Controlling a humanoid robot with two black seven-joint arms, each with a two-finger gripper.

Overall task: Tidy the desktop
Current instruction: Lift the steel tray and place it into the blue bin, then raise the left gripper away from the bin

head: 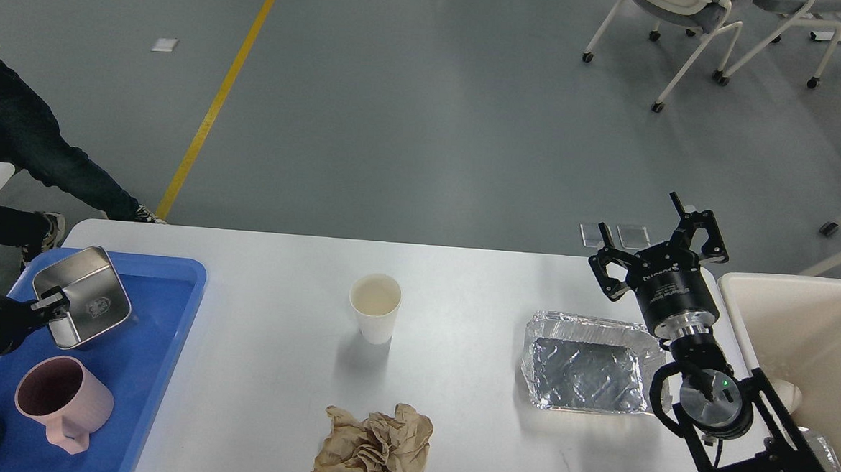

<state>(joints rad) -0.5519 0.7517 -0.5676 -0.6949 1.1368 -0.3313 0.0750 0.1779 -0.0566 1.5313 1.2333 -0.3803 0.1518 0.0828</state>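
The white desktop [474, 303] holds a white paper cup [375, 305] at the centre, a crumpled brown paper [373, 449] at the front and an empty foil tray [586, 363] at the right. My left gripper [53, 307] is shut on the near rim of a steel tin [86, 294] and holds it tilted over the blue tray [154, 366]. My right gripper [650, 244] is open and empty. It is raised behind the foil tray, near the table's far edge.
A pink mug [59, 400] stands in the blue tray at the front left. A cream bin [803, 342] stands off the table's right end. A person's legs [29, 151] are at the far left, and chairs [690, 34] stand on the floor behind.
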